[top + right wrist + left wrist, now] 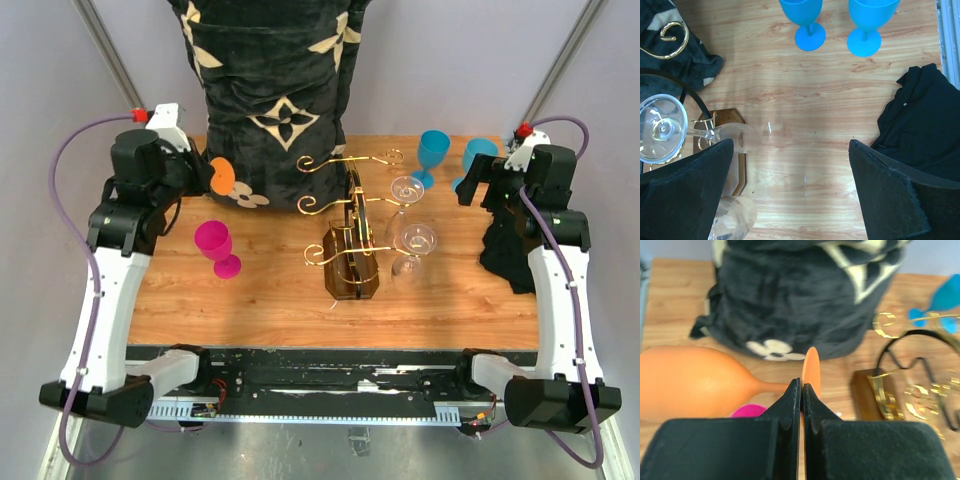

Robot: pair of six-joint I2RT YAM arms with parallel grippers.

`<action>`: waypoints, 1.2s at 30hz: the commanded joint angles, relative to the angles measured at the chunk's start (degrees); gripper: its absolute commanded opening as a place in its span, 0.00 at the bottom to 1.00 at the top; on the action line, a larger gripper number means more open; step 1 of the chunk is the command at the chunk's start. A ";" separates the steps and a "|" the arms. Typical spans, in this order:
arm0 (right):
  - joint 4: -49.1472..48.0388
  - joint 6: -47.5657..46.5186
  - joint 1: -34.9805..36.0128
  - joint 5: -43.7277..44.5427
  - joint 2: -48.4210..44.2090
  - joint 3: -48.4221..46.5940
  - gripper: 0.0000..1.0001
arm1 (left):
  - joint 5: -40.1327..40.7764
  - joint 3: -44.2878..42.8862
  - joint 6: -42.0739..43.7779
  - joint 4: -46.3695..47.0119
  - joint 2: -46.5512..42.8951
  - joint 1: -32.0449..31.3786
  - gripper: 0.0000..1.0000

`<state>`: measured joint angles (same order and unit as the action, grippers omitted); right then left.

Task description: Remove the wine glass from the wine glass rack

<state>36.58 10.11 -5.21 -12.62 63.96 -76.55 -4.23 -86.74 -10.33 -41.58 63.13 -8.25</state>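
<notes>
Left gripper (801,390) clamped on orange glass (695,382) foot; right gripper (790,155) agape

1. The wine glass rack (352,262), in the middle: gold wire arms with curled scroll ends over a dark brown, glossy body.
2. Two clear wine glasses (407,190) at the rack's right side: colourless and see-through.
3. The orange wine glass (222,177), far left: plain orange.
4. The pink wine glass (216,248), left: solid magenta-pink.
5. Two blue wine glasses (433,155), far right: bright turquoise-blue.
6. The plush fabric (270,90), far middle: black with cream flower and leaf motifs.
7. The cloth (505,250), right edge: plain black.
8. The table (260,310): light brown wood grain.
9. The arms (105,300): white links, black joints, purple cables (65,160).
</notes>
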 commanded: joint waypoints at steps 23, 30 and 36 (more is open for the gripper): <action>-1.34 0.53 0.47 -4.52 -1.64 2.15 0.99 | 37.46 7.27 7.81 4.41 18.17 -9.01 0.00; -1.68 0.69 0.47 -5.13 -1.28 2.32 0.99 | 39.20 8.54 8.25 6.64 22.23 -11.38 0.01; -1.44 0.36 0.44 -4.78 -1.47 2.16 0.99 | 43.75 9.66 9.28 6.70 27.01 -14.07 0.01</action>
<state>35.88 10.50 -5.21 -16.82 63.11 -74.39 34.35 -78.24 -2.31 -36.51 87.44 -20.91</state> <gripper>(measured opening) 0.986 0.027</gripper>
